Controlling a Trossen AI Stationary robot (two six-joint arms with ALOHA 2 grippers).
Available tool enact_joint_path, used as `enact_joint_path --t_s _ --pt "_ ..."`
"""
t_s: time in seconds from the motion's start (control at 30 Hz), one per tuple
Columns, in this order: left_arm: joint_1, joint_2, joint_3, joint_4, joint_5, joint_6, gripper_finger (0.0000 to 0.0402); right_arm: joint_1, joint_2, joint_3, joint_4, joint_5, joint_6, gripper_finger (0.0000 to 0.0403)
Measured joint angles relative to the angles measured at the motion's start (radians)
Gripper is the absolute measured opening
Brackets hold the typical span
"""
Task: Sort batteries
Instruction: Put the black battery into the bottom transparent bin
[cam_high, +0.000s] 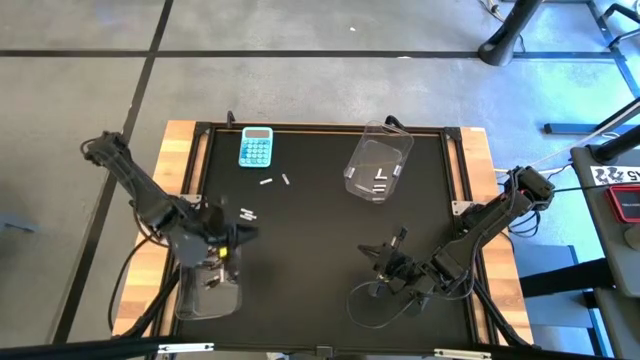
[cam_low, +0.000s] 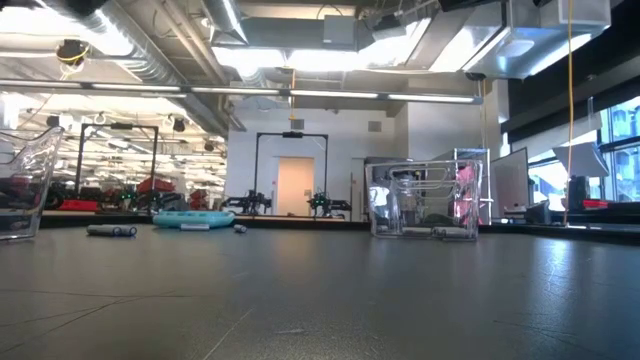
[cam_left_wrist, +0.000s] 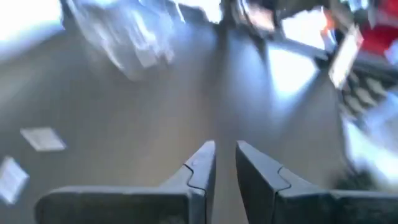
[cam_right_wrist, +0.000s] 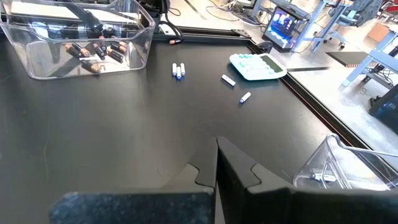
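High view, left claw (cam_high: 222, 250): raised over the clear bin (cam_high: 208, 290) at seven o'clock on the table (cam_high: 320, 240); its finger state cannot be told there.
Left wrist view, fingers (cam_left_wrist: 200, 167): narrow gap between them, nothing visible in it.
Nearest loose batteries (cam_high: 248, 213): three white ones just beside the left claw, toward one o'clock from it.
Other loose batteries (cam_high: 276, 181): two white ones farther toward twelve, below the light-blue calculator (cam_high: 256, 147).
Second bin (cam_high: 378, 166): at one o'clock, with white batteries inside.
Right claw (cam_high: 378, 255): fingers closed and empty, at five o'clock, well apart from all batteries.
Right wrist view only: dark-and-red batteries (cam_right_wrist: 96, 53) lying in the left claw's bin.
Low view: no claw visible.
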Motion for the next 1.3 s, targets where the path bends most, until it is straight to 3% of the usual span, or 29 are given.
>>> enact_joint_path --t_s 0.07,0.13,0.4,0.53,0.77,0.9,1.17,1.3 --pt "0.056 -0.015 0.01 0.041 -0.052 0.106 0.0042 0.0 0.0 0.0 0.0 0.0 0.0 0.0007" --pt "0.144 -0.02 0.026 0.035 -0.023 0.135 0.0032 0.0 0.0 0.0 0.0 0.0 0.0 0.0007" --pt "0.6 0.01 0.078 -0.346 0.241 0.113 0.0002 0.0 0.0 0.0 0.0 0.002 0.0 0.0007" --pt "0.792 0.091 0.081 -0.443 0.365 0.191 0.0001 0.0 0.0 0.0 0.0 0.008 -0.003 0.0007" --pt "1.066 0.304 0.081 -0.708 0.431 0.28 0.0 0.0 0.0 0.0 -0.001 0.026 -0.003 0.0007" --pt "1.19 0.385 0.08 -0.844 0.433 0.314 0.0 0.0 0.0 0.0 -0.003 0.026 -0.003 0.0007" --pt "1.349 0.454 0.008 -0.838 0.474 0.441 0.0 0.0 0.0 0.0 -0.007 0.026 -0.003 0.0007" --pt "1.385 0.463 -0.06 -0.745 0.476 0.471 0.0 0.0 0.0 0.0 -0.009 0.026 -0.004 0.0007"
